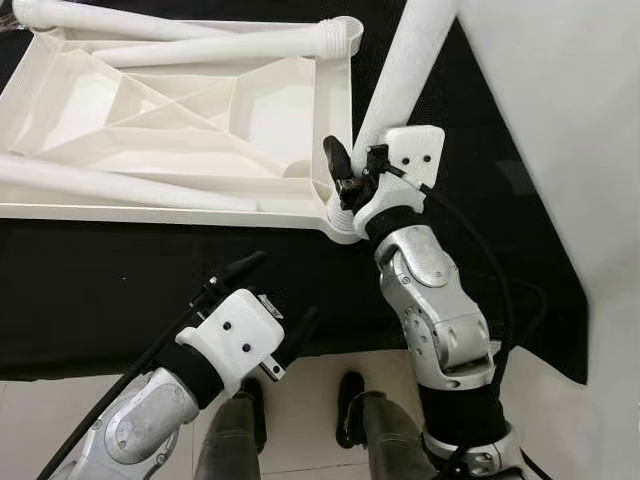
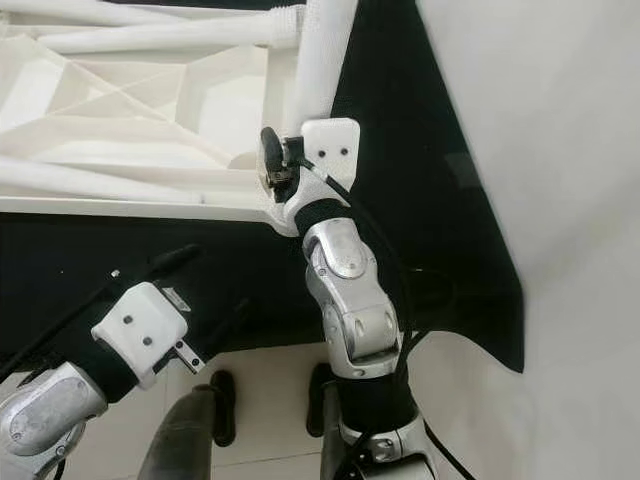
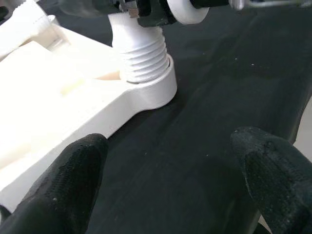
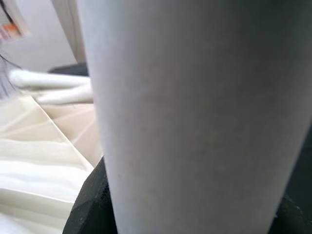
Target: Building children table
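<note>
My right gripper (image 1: pixel 345 172) is clamping the white leg (image 1: pixel 405 65) with its ribbed end in the tabletop's (image 1: pixel 150 100) smooth corner socket; my left gripper (image 1: pixel 275 305) is hovering open.

The tabletop (image 1: pixel 180 120) is plain white, as are the legs (image 1: pixel 210 45) lying in it and the leg (image 1: pixel 405 70) at its near right corner. The cloth (image 1: pixel 120 290) beneath is black. Both arms (image 1: pixel 440 320) are silver with white wrist blocks and black fingers (image 3: pixel 63 185). The near floor (image 1: pixel 310 400) is pale.

Bright even light; white plastic glares, detail washed out; wrist close-ups blurred, soft focus.
</note>
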Controlling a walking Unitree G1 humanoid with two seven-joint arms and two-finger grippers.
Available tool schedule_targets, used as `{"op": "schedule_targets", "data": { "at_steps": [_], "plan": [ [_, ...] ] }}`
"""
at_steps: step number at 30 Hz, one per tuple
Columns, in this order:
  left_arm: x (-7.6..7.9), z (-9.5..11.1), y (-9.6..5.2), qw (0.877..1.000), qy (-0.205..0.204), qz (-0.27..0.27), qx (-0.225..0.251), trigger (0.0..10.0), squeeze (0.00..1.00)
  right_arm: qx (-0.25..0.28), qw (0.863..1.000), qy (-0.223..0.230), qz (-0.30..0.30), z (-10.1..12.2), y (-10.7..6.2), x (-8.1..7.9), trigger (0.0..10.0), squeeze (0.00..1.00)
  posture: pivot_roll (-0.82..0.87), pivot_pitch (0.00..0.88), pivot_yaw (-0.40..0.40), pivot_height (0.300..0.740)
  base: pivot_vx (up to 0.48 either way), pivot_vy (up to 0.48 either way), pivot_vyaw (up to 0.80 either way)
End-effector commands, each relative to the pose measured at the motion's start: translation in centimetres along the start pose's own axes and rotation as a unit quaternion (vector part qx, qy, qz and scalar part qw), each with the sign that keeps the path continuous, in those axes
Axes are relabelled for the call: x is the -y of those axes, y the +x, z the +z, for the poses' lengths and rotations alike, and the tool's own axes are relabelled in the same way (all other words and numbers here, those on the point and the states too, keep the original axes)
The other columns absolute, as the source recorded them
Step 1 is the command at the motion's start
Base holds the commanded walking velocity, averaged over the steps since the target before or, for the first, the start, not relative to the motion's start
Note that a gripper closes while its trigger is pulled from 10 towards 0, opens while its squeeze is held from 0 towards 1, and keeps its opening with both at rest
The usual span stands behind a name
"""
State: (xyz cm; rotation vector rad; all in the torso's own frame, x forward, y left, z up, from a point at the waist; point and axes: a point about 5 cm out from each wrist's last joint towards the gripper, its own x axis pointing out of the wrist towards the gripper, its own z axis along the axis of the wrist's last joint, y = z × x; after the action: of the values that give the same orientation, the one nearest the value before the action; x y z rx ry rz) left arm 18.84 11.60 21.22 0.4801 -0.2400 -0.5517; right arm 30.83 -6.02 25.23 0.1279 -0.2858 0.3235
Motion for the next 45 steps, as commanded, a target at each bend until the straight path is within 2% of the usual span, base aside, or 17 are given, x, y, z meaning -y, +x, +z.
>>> {"op": "schedule_targets", "data": {
  "at_steps": [1, 7, 12, 14, 19, 23, 27, 28, 31, 34, 35, 37, 40, 41, 43, 44, 45],
  "plan": [
    [0.2, -0.2, -0.1, 1.000, -0.001, -0.006, -0.003, 10.0, 0.00, -0.040, 0.999, 0.016, 0.010, -2.2, -0.3, 0.0, 10.0, 0.00, 0.13, 0.380, -0.028, 0.740, 0.000, 0.000, 0.00],
    [0.2, -0.4, -0.1, 1.000, 0.001, -0.003, -0.005, 10.0, 0.00, 0.028, 0.993, -0.029, 0.109, -0.5, 0.3, -0.8, 10.0, 0.00, 0.13, 0.383, -0.025, 0.740, 0.000, 0.000, 0.00],
    [0.6, -0.7, -0.3, 1.000, -0.003, -0.005, -0.011, 10.0, 0.00, 0.035, 0.975, -0.096, 0.196, -0.4, 0.4, -1.3, 10.0, 0.00, 0.13, 0.396, -0.029, 0.740, 0.000, 0.000, 0.00],
    [0.6, -0.7, -0.3, 1.000, -0.003, -0.005, -0.011, 10.0, 0.00, 0.035, 0.975, -0.096, 0.196, -0.4, 0.4, -1.3, 10.0, 0.00, 0.13, 0.396, -0.029, 0.740, 0.000, 0.000, 0.00],
    [1.0, -0.6, -0.7, 1.000, -0.011, -0.006, -0.014, 10.0, 0.00, 0.004, 0.945, -0.135, 0.297, -0.9, 0.9, -1.0, 10.0, 0.00, 0.13, 0.422, -0.045, 0.740, 0.000, 0.000, 0.00],
    [1.3, -0.5, -0.9, 1.000, -0.017, -0.006, -0.017, 10.0, 0.00, -0.019, 0.932, -0.112, 0.346, -0.8, 1.0, -0.7, 10.0, 0.00, 0.13, 0.441, -0.054, 0.740, 0.000, 0.000, 0.00],
    [1.5, -0.4, -1.1, 1.000, -0.020, -0.007, -0.019, 10.0, 0.00, -0.029, 0.907, -0.121, 0.402, -0.6, 0.7, -0.4, 10.0, 0.00, 0.13, 0.459, -0.061, 0.740, 0.000, 0.000, 0.00],
    [1.5, -0.4, -1.1, 1.000, -0.020, -0.007, -0.019, 10.0, 0.00, -0.029, 0.907, -0.121, 0.402, -0.6, 0.7, -0.4, 10.0, 0.00, 0.13, 0.459, -0.061, 0.740, 0.000, 0.000, 0.00],
    [1.6, -0.3, -1.3, 0.999, -0.024, -0.007, -0.021, 10.0, 0.00, -0.034, 0.881, -0.116, 0.457, -0.2, 0.6, 0.5, 10.0, 0.00, 0.12, 0.470, -0.064, 0.740, 0.000, 0.000, 0.00],
    [1.8, -0.2, -1.5, 0.999, -0.027, -0.010, -0.023, 10.0, 0.00, -0.023, 0.882, -0.094, 0.461, 1.0, 1.7, 2.0, 10.0, 0.00, 0.13, 0.487, -0.065, 0.740, 0.000, 0.000, 0.00],
    [1.9, -0.2, -1.7, 0.999, -0.031, -0.012, -0.025, 10.0, 0.00, -0.002, 0.884, -0.064, 0.462, 2.7, 2.8, 3.4, 10.0, 0.00, 0.13, 0.494, -0.064, 0.740, 0.000, 0.000, 0.00],
    [2.0, -0.1, -1.8, 0.999, -0.032, -0.012, -0.026, 10.0, 0.00, 0.007, 0.885, -0.053, 0.463, 3.3, 3.1, 3.8, 10.0, 0.00, 0.13, 0.497, -0.064, 0.740, 0.000, 0.000, 0.00],
    [2.2, 0.0, -2.2, 0.999, -0.037, -0.015, -0.031, 10.0, 0.00, 0.027, 0.856, -0.016, 0.516, 5.3, 2.9, 5.1, 10.0, 0.00, 0.14, 0.515, -0.061, 0.740, 0.000, 0.000, 0.00],
    [2.2, 0.0, -2.2, 0.999, -0.037, -0.015, -0.031, 10.0, 0.00, 0.027, 0.856, -0.016, 0.516, 5.3, 2.9, 5.1, 10.0, 0.00, 0.14, 0.515, -0.061, 0.740, 0.000, 0.000, 0.00],
    [2.3, 0.1, -2.5, 0.998, -0.040, -0.018, -0.034, 10.0, 0.00, 0.023, 0.824, -0.016, 0.565, 5.8, 2.2, 5.6, 10.0, 0.00, 0.14, 0.527, -0.055, 0.740, 0.000, 0.000, 0.00],
    [2.3, 0.1, -2.5, 0.998, -0.040, -0.018, -0.034, 10.0, 0.00, 0.023, 0.824, -0.016, 0.565, 5.8, 2.2, 5.6, 10.0, 0.00, 0.14, 0.527, -0.055, 0.740, 0.000, 0.000, 0.00],
    [2.3, 0.2, -2.6, 0.998, -0.041, -0.021, -0.035, 10.0, 0.00, 0.015, 0.807, -0.021, 0.590, 5.8, 1.8, 5.7, 10.0, 0.00, 0.15, 0.535, -0.049, 0.740, 0.000, 0.000, 0.00]
  ]
}}
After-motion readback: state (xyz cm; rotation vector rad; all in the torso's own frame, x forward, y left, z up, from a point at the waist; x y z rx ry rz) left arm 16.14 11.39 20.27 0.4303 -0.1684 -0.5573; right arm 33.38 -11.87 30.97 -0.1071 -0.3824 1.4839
